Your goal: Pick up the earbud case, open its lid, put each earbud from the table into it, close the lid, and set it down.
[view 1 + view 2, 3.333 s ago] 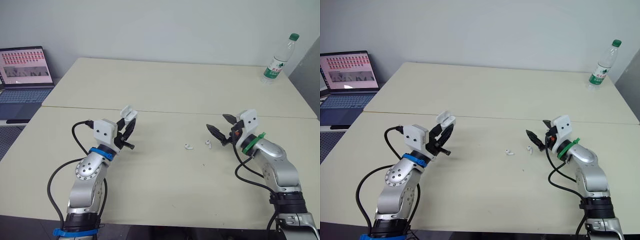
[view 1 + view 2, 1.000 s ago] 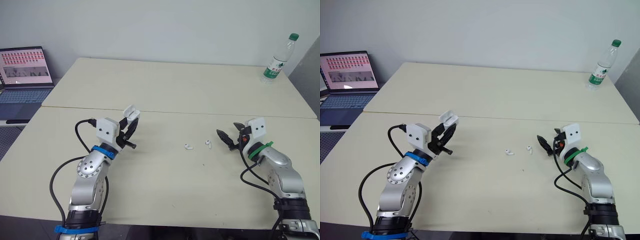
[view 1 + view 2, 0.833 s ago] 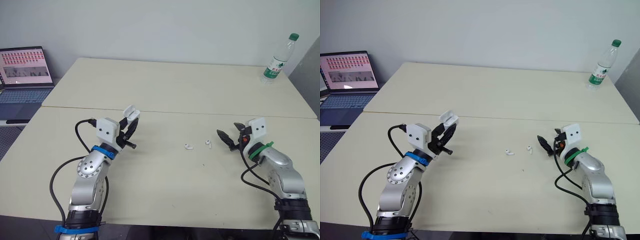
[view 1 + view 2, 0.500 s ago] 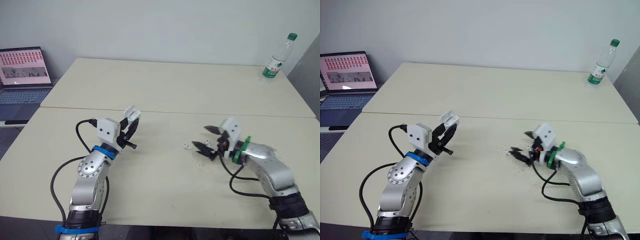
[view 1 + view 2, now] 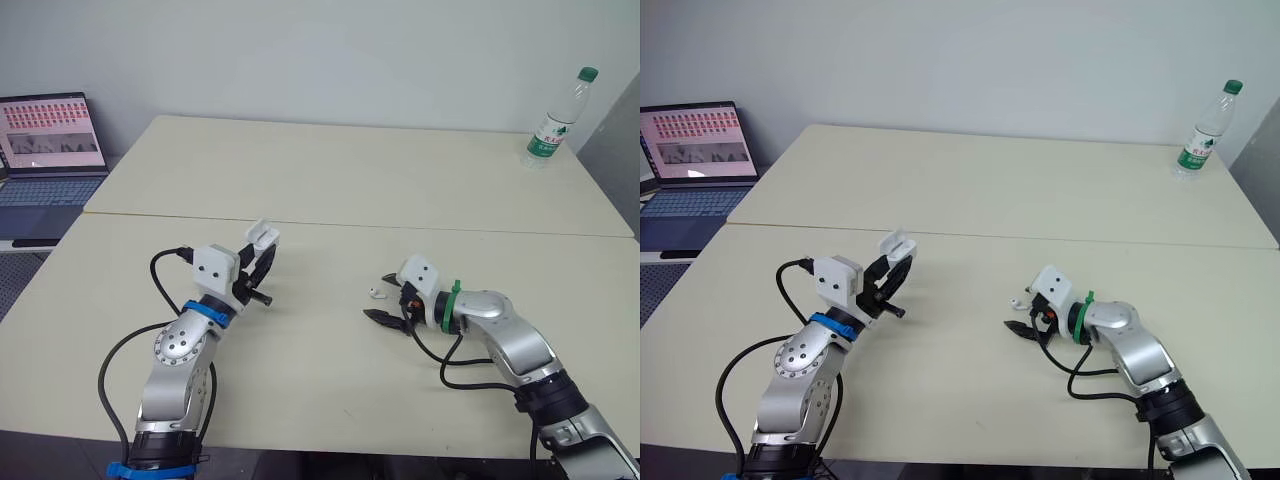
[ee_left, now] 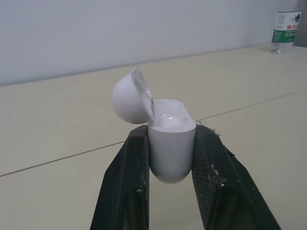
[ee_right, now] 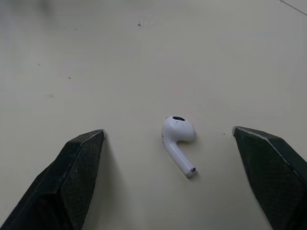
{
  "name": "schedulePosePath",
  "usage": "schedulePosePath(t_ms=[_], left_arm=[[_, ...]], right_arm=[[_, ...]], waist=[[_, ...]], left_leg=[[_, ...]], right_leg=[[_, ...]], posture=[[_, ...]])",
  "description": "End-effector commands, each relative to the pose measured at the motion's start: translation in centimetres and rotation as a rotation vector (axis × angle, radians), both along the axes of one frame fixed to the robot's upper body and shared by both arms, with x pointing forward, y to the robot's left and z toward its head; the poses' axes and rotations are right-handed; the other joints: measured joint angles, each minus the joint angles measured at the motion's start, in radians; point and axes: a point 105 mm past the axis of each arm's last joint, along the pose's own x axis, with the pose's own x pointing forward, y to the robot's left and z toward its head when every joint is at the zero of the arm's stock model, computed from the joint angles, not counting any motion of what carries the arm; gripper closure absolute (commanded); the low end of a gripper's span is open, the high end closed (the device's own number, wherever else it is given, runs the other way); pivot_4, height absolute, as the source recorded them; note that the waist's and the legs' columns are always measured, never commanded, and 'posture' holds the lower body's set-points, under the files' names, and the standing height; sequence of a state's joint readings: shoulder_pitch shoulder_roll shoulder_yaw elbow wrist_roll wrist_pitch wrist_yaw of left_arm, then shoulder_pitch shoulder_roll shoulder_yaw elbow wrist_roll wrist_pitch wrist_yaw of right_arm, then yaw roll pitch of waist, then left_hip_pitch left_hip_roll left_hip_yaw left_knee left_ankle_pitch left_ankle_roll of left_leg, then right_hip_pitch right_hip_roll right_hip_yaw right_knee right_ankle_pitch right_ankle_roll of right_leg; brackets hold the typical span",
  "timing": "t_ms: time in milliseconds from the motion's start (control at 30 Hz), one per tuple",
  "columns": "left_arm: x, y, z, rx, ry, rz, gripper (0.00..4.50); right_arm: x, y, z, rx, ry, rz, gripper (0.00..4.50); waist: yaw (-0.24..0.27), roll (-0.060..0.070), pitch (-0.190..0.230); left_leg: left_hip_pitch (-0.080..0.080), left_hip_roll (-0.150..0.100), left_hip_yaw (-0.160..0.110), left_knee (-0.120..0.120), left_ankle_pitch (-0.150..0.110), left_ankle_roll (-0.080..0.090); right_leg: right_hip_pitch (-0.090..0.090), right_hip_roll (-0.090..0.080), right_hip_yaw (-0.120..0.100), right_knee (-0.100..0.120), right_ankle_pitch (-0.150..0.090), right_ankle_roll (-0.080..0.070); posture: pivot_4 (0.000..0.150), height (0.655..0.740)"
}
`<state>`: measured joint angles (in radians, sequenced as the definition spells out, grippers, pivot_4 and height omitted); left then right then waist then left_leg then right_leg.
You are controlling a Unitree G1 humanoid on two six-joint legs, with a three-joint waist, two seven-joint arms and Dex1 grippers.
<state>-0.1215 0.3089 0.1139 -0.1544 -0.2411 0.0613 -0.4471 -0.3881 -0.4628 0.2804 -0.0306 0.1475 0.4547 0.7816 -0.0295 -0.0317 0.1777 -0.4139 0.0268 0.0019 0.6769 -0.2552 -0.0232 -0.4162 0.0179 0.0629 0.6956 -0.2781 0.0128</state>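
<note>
My right gripper [image 7: 168,130] has arrived spread astride a small white earbud [image 7: 175,139] for pickup; left gripper [image 6: 171,135] clamps the open white earbud case [image 6: 170,153].

The left arm [image 5: 172,352] and right arm [image 5: 505,338] are built of rounded silver segments trailed by black cables [image 5: 101,378]. A blue band [image 5: 205,312] is worn at the left wrist, a green band [image 5: 452,300] at the right. The left gripper [image 5: 258,262] and right gripper [image 5: 383,300] are each formed of a white box [image 5: 213,265] and two black textured fingers [image 6: 128,184].
</note>
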Motion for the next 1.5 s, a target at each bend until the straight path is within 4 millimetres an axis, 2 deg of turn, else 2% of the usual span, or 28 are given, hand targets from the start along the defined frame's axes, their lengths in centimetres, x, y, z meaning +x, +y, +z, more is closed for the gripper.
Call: schedulePosePath(t_ms=[33,133,400,433,567,667,733,867,900,967,1033,1167,1367,1500], left_arm=[[-0.3,-0.1,1.5,0.006,-0.059,-0.004,3.66],[-0.4,-0.1,1.5,0.008,-0.059,-0.002,3.66],[-0.4,-0.5,1.3,0.024,-0.060,-0.018,3.66],[-0.4,-0.6,1.3,0.021,-0.060,-0.019,3.66],[-0.3,-1.1,1.1,0.001,-0.061,-0.021,3.66],[-0.1,-2.1,0.8,-0.030,-0.062,-0.041,3.66],[-0.1,-2.5,0.7,-0.039,-0.064,-0.050,3.66],[0.0,-3.7,0.1,-0.051,-0.065,-0.085,3.66],[0.0,-3.9,0.1,-0.052,-0.065,-0.088,3.66],[0.1,-4.4,-0.1,-0.058,-0.067,-0.101,3.66],[0.2,-4.6,-0.1,-0.062,-0.069,-0.110,3.66],[0.4,-4.4,-0.2,-0.061,-0.073,-0.106,3.66],[0.3,-3.9,-0.2,-0.057,-0.075,-0.090,3.66],[0.2,-3.6,-0.2,-0.057,-0.073,-0.080,3.66]], right_arm=[[0.2,0.5,0.5,-0.015,-0.035,0.033,0.03],[0.5,0.4,0.4,-0.034,-0.041,0.033,0.93],[0.5,0.0,0.5,-0.037,-0.043,0.029,3.90],[0.5,-0.2,0.6,-0.036,-0.042,0.024,4.12],[-0.3,-2.2,3.4,0.000,-0.018,0.031,4.11],[-2.6,-6.7,6.4,-0.114,0.005,0.097,4.11],[-3.5,-8.6,6.9,-0.184,0.026,0.114,4.11],[-5.0,-16.8,5.7,-0.511,0.106,0.074,4.11],[-5.1,-17.7,5.5,-0.544,0.116,0.070,4.11],[-5.7,-21.2,4.5,-0.674,0.167,0.040,4.11],[-6.1,-23.8,3.7,-0.763,0.207,0.014,4.11],[-6.0,-25.4,2.5,-0.786,0.241,-0.011,4.11],[-6.1,-24.8,0.9,-0.753,0.271,0.009,4.11],[-6.3,-25.3,0.5,-0.778,0.282,0.008,2.77]], waist=[[0.000,0.000,0.000],[0.000,0.000,0.000],[0.000,0.000,0.000],[0.000,0.000,0.000],[0.003,0.000,0.000],[0.010,0.001,0.001],[0.012,0.001,0.001],[0.012,0.000,0.000],[0.012,0.000,0.000],[0.008,0.000,0.000],[0.002,0.000,0.000],[-0.001,0.001,0.000],[-0.004,0.000,-0.001],[-0.003,-0.002,-0.002]], left_leg=[[0.000,0.000,0.000,0.000,0.000,0.000],[0.001,0.000,0.000,0.000,0.000,0.000],[0.002,0.000,0.000,0.000,0.000,0.000],[0.002,0.000,0.000,0.000,0.000,0.000],[0.002,-0.001,0.000,0.000,0.000,0.000],[0.001,-0.002,-0.001,0.000,0.000,0.000],[0.001,-0.002,-0.002,0.000,0.000,0.001],[0.008,0.000,-0.002,-0.002,-0.001,0.002],[0.008,0.000,-0.001,-0.003,-0.001,0.002],[0.010,0.000,0.002,-0.003,-0.001,0.002],[0.011,0.001,0.005,-0.003,-0.001,0.002],[0.013,0.001,0.007,-0.006,-0.001,0.002],[0.015,0.001,0.008,-0.008,-0.001,0.002],[0.016,0.001,0.008,-0.008,-0.001,0.002]], right_leg=[[0.000,0.000,0.000,0.000,0.000,0.000],[0.000,0.000,0.000,0.000,0.000,0.000],[0.002,0.000,0.000,0.000,0.000,0.000],[0.002,0.000,0.000,0.000,0.000,0.000],[0.002,-0.001,0.000,-0.001,0.000,0.000],[0.003,-0.002,-0.001,-0.002,0.000,0.000],[0.004,-0.002,-0.002,-0.005,0.000,0.001],[0.013,0.000,-0.003,-0.012,0.000,0.001],[0.013,0.000,-0.003,-0.013,0.000,0.001],[0.013,0.000,0.000,-0.013,0.000,0.001],[0.013,0.000,0.002,-0.013,0.001,0.002],[0.013,0.000,0.005,-0.013,0.001,0.002],[0.014,0.001,0.007,-0.013,0.001,0.002],[0.015,0.000,0.007,-0.013,0.001,0.002]], posture=[[0.150,0.7400],[0.150,0.7400],[0.150,0.7400],[0.150,0.7400],[0.150,0.7400],[0.150,0.7400],[0.150,0.7400],[0.150,0.7400],[0.150,0.7400],[0.150,0.7400],[0.150,0.7400],[0.150,0.7400],[0.150,0.7400],[0.150,0.7400]])
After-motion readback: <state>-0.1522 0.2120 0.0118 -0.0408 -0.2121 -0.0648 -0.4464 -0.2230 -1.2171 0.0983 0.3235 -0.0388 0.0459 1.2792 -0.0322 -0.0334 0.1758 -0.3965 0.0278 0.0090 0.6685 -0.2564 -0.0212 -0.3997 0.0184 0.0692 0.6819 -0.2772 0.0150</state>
